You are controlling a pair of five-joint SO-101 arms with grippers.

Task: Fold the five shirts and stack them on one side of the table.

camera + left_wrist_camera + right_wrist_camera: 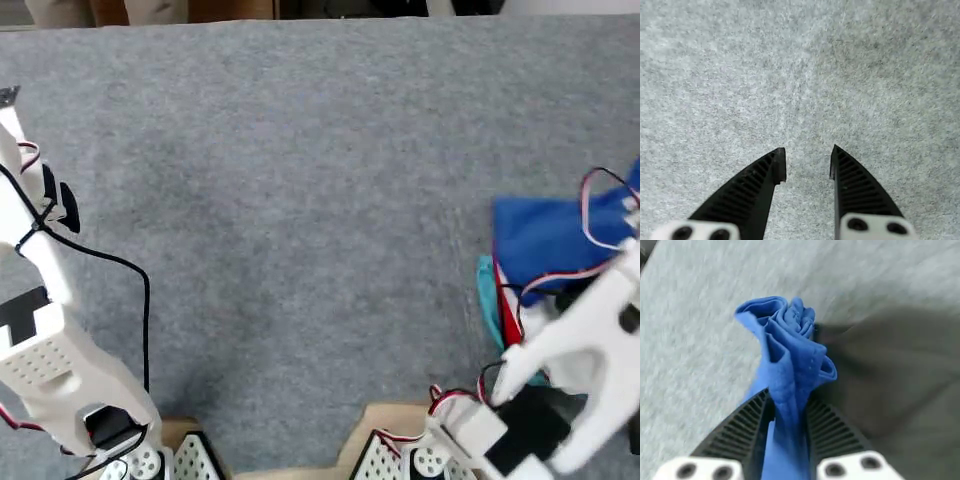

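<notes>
Your right gripper (787,412) pinches a bunched fold of the blue shirt (790,340) at the table's (300,150) right edge. Lower it flat and square over the pile before releasing. Your left gripper (807,162), partly open and holding nothing, hangs at far left. At least four shirts can be counted: the blue one, plus a teal shirt (485,290), a white shirt and a red shirt (508,320) beneath.

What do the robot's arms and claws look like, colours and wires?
Both arms are blocky white segments with black parts. The left arm carries a looping black cable; the right arm trails red and white wires. The left claw and right claw each have two black, ribbed fingers tapering to points, on white mounts with screw holes.
</notes>
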